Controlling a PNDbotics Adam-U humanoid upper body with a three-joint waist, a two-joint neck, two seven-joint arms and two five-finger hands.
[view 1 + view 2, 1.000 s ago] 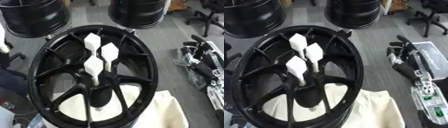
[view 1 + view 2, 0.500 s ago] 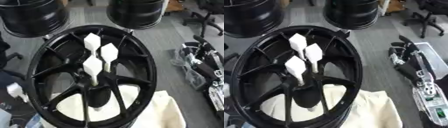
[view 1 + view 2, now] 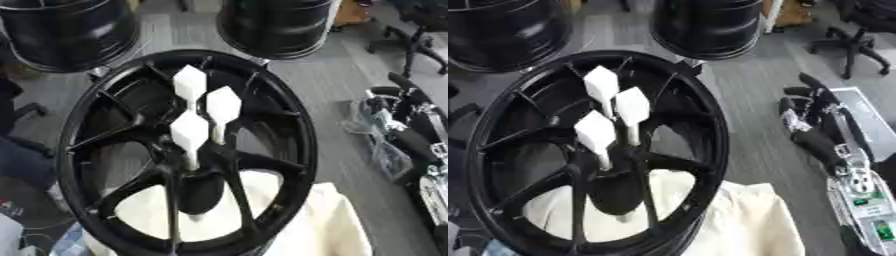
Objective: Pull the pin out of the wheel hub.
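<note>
Three white pins [image 3: 190,132] stood in the black wheel hub [image 3: 96,125] — my right hand [image 3: 815,132] hung right, grip unreadable.

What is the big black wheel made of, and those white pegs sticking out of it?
The big black spoked wheel looks like painted or coated metal: its rim shows soft glossy highlights. The three white block-headed pins look like matte plastic, plain with no shine, though that is a guess from their look.

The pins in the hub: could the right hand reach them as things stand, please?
Probably yes: the right hand hangs beside the wheel, and the white pins stand up from its middle with nothing over them.
</note>
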